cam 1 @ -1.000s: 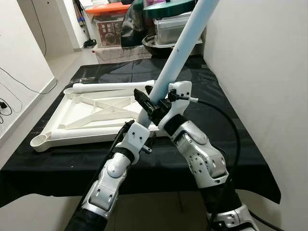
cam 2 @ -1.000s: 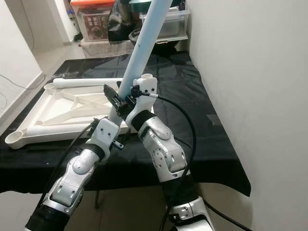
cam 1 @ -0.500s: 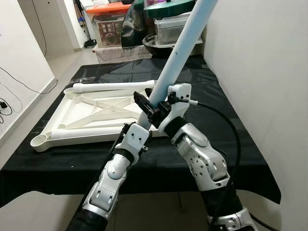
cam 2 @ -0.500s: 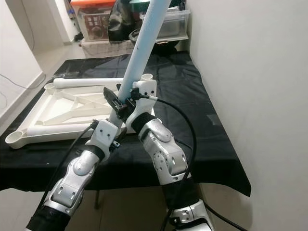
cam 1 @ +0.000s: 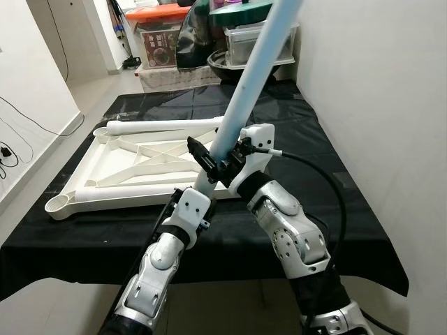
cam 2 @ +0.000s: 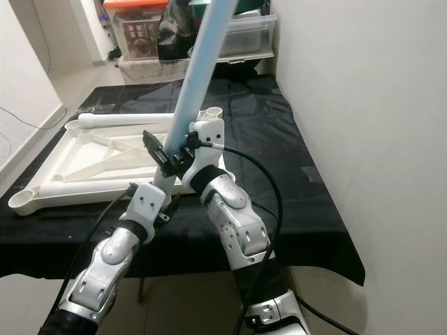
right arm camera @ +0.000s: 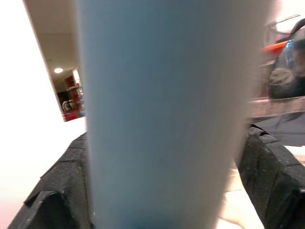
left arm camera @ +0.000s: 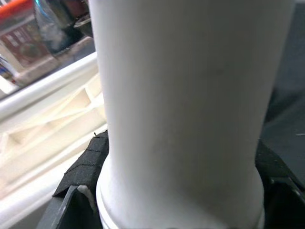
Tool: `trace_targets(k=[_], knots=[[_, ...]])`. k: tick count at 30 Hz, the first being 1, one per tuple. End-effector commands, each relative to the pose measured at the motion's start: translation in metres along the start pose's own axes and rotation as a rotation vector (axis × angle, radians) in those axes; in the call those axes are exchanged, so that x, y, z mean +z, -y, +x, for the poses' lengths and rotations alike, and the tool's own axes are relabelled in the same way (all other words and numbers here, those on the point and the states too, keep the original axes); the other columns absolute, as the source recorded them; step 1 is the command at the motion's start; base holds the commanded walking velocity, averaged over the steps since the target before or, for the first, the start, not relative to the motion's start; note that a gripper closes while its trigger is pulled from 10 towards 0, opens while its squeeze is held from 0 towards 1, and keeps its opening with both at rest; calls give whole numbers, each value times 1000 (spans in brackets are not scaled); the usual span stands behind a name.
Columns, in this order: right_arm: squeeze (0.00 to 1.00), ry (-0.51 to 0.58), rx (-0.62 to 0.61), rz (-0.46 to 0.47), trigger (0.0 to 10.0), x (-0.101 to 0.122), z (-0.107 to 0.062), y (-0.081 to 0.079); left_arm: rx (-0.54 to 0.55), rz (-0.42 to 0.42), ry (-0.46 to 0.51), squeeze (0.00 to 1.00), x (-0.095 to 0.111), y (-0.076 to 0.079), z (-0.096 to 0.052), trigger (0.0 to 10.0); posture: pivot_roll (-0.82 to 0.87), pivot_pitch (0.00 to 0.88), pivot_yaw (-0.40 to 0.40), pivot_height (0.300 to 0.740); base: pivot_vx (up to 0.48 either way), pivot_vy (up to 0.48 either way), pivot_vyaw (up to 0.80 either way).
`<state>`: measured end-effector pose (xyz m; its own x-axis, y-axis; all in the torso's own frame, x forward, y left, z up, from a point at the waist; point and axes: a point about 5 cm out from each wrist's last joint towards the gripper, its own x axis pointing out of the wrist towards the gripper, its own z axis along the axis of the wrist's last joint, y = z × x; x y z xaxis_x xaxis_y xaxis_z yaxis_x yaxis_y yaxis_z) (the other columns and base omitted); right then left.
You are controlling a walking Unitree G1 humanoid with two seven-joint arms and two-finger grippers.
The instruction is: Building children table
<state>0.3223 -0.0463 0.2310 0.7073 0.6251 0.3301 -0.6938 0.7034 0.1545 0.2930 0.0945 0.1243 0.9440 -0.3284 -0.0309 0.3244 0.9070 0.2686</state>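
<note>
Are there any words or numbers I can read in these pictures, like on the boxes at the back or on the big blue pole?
None can be read.
The red-brown box at the back has printing on its front, too small and blurred to read.
The light blue pole, held by the left pincer and right pincer, bears no lettering.
The white table frame on the black cloth is plain, with no label.

A plain white wall [cam 1: 391,91] runs along the right of a table draped in black cloth [cam 1: 328,174]. Beyond it, clear plastic storage boxes [cam 1: 248,42] sit stacked, one with an orange lid [cam 1: 157,12]. Pale tiled floor [cam 1: 98,91] stretches left.
</note>
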Motion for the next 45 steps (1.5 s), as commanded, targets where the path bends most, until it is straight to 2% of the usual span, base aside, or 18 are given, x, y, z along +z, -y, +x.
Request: trace_targets(k=[1, 4, 5, 7, 9, 10, 12, 13, 14, 18, 20, 23, 25, 26, 30, 37, 45], knots=[[0, -22, 35, 57, 10000, -4, 0, 1, -67, -8, 38, 0, 7, 7, -4, 10000, -15, 0, 72, 740, 0, 0, 0], [0, -22, 73, 63, 10000, -2, -2, 3, -93, -11, 49, 0, 8, 9, -6, 10000, -15, 0, 72, 740, 0, 0, 0], [0, -25, 150, 67, 10000, 1, -3, 3, -121, -24, 53, 0, 10, 11, -10, 10000, -1, 0, 70, 740, 0, 0, 0], [0, -25, 150, 67, 10000, 1, -3, 3, -121, -24, 53, 0, 10, 11, -10, 10000, -1, 0, 70, 740, 0, 0, 0], [0, -47, 304, 33, 10000, 6, -5, 1, -199, -82, 59, 0, 12, 14, -21, 10000, -2, 0, 73, 740, 0, 0, 0], [0, -73, 392, 15, 10000, 8, -7, -1, -266, -126, 58, 0, 11, 17, -31, 10000, 0, 0, 75, 740, 0, 0, 0], [0, -73, 392, 15, 10000, 8, -7, -1, -266, -126, 58, 0, 11, 17, -31, 10000, 0, 0, 75, 740, 0, 0, 0], [0, -121, 515, -3, 10000, 11, -12, -3, -374, -191, 34, 0, 8, 20, -52, 10000, 2, 0, 76, 740, 0, 0, 0], [0, -121, 515, -3, 10000, 11, -12, -3, -374, -191, 34, 0, 8, 20, -52, 10000, 2, 0, 76, 740, 0, 0, 0], [0, -182, 643, -26, 10000, 14, -17, -3, -444, -303, -7, 0, 5, 22, -76, 10000, 10, 0, 76, 740, 0, 0, 0], [0, -182, 643, -26, 10000, 14, -17, -3, -444, -303, -7, 0, 5, 22, -76, 10000, 10, 0, 76, 740, 0, 0, 0], [0, -230, 747, -2, 10000, 16, -21, -6, -485, -334, -30, 0, 4, 24, -88, 10000, 10, 0, 76, 740, 0, 0, 0], [0, -230, 747, -2, 10000, 16, -21, -6, -485, -334, -30, 0, 4, 24, -88, 10000, 10, 0, 76, 740, 0, 0, 0], [0, -283, 820, 19, 10000, 14, -27, -8, -509, -337, -44, 0, 3, 23, -96, 10000, 13, 0, 75, 740, 0, 0, 0], [0, -312, 866, 78, 10000, 13, -31, -10, -528, -325, -56, 0, 4, 22, -101, 10000, 11, 0, 73, 740, 0, 0, 0], [0, -314, 910, 140, 10000, 14, -32, -14, -540, -328, -62, 0, 5, 20, -101, 10000, 11, 0, 73, 740, 0, 0, 0], [0, -306, 980, 200, 10000, 21, -32, -20, -566, -361, -66, 0, 8, 27, -105, 10000, 10, 0, 74, 740, 0, 0, 0]])
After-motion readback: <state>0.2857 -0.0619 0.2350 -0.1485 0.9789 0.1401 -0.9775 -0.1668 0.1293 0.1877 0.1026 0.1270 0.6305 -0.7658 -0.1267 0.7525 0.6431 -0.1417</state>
